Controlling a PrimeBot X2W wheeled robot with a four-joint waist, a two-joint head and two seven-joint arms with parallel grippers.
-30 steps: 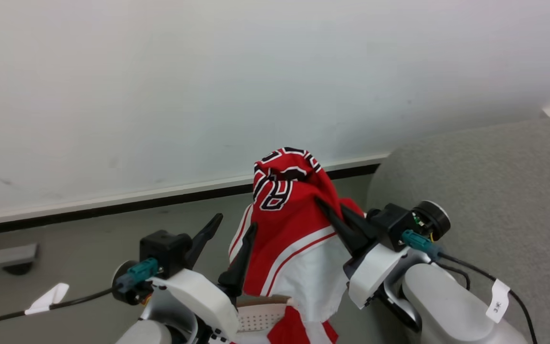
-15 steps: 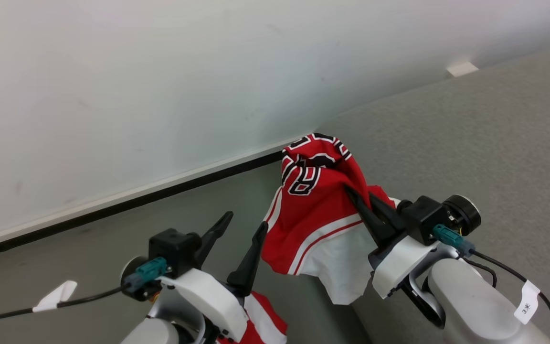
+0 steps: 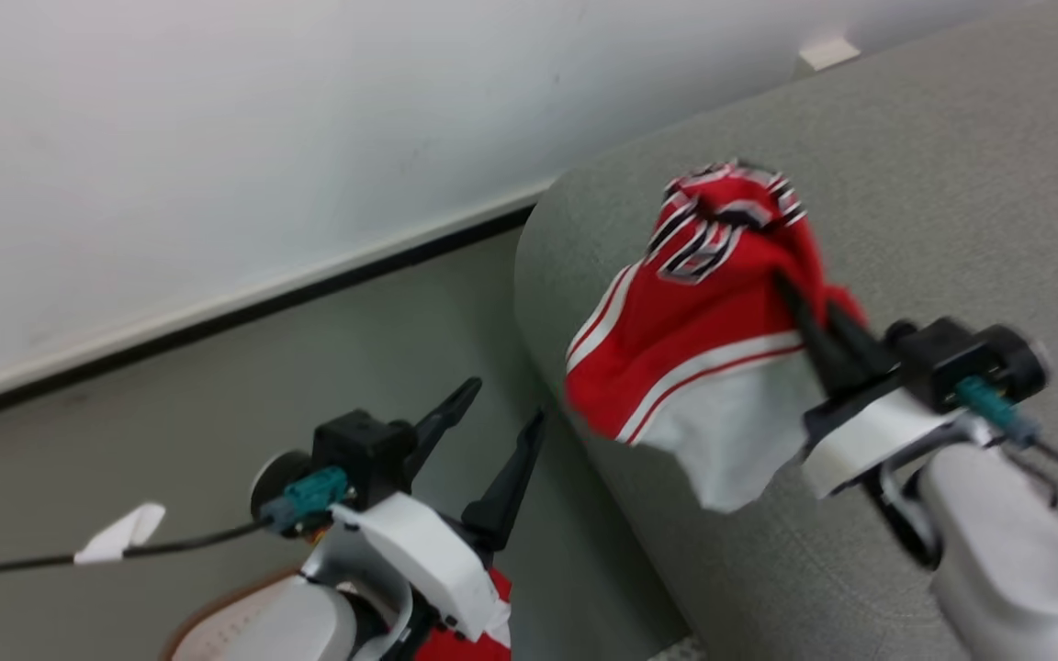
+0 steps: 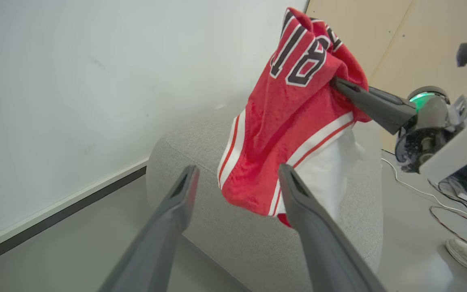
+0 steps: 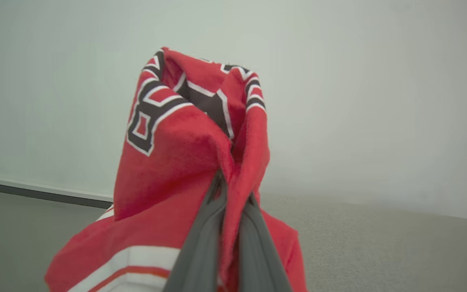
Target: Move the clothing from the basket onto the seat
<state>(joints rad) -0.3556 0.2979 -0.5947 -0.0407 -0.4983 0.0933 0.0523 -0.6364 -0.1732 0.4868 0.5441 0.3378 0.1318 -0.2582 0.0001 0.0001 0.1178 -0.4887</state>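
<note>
My right gripper (image 3: 800, 298) pinches the red jersey (image 3: 676, 340) above the seat (image 3: 951, 165), left gripper (image 3: 506, 401) spread empty; next I lower, release.

Open grey floor (image 3: 327, 349) lies between the white wall (image 3: 217, 119) and the big rounded light-grey fabric seat (image 3: 933, 165), whose bare top is partly blocked by the hanging bright-red white-striped soft garment (image 3: 703, 340).

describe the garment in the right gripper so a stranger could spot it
Start at the big light-grey seat on the right of the head view. Over its rounded end hangs a bunched red garment, pinched by the right gripper. Unlike the red cloth low by the left arm, it shows black white-edged numerals and a white panel.
</note>
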